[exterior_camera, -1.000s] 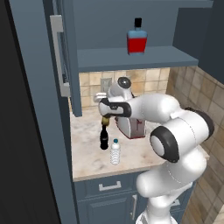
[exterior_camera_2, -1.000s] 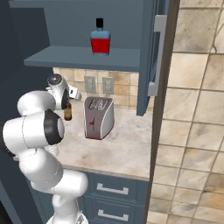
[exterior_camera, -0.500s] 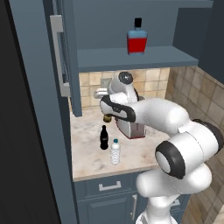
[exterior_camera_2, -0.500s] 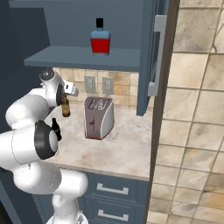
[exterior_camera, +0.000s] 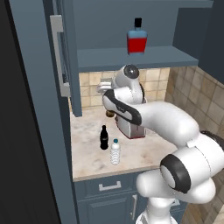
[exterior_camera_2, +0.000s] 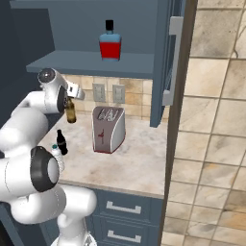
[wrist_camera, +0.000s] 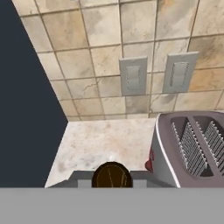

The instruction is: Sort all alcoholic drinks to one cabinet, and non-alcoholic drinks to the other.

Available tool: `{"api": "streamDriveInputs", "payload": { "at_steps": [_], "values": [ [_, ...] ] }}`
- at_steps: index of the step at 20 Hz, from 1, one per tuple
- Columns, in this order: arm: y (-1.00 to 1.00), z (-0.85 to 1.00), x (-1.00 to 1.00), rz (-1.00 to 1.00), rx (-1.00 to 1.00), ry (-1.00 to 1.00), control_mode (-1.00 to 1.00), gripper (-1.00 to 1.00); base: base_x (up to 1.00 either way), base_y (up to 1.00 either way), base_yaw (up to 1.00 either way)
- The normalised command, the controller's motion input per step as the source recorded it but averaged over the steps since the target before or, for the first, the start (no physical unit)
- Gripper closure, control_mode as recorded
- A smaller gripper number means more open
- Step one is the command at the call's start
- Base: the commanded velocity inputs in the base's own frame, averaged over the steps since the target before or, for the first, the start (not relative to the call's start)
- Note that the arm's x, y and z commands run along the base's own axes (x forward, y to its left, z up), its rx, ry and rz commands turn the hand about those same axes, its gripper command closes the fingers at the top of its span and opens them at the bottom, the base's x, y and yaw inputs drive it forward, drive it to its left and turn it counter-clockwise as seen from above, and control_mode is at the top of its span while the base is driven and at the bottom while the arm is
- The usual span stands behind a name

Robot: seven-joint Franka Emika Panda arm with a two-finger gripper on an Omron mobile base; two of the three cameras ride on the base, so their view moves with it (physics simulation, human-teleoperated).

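The beer bottle is clamped in the gripper and held in the air above the counter, to the left of the toaster and below the cabinet shelf; its round brown top is seen from above in the hand view. The square red bottle is already set on the shelf of the open cabinet, so one alcoholic drink is judged sorted and the second is under way. The cola bottle and the water bottle are left standing just beside each other near the front of the counter, not yet moved. The other cabinet's inside cannot be made out.
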Motion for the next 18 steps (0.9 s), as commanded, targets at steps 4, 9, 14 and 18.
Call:
{"api": "streamDriveInputs", "payload": {
  "at_steps": [4, 9, 14, 18],
  "values": [
    [-0.11, 0.45, -0.34, 0.00, 0.00, -0.06, -1.00, 1.00, 0.00, 0.00, 0.00],
    [-0.10, 0.53, -0.30, 0.00, 0.00, -0.04, -1.00, 1.00, 0.00, 0.00, 0.00],
    [-0.06, 0.56, -0.30, 0.00, 0.00, -0.05, -1.00, 1.00, 0.00, 0.00, 0.00],
    [-0.03, 0.55, -0.29, 0.00, 0.00, -0.05, -1.00, 1.00, 0.00, 0.00, 0.00]
  ]
}}
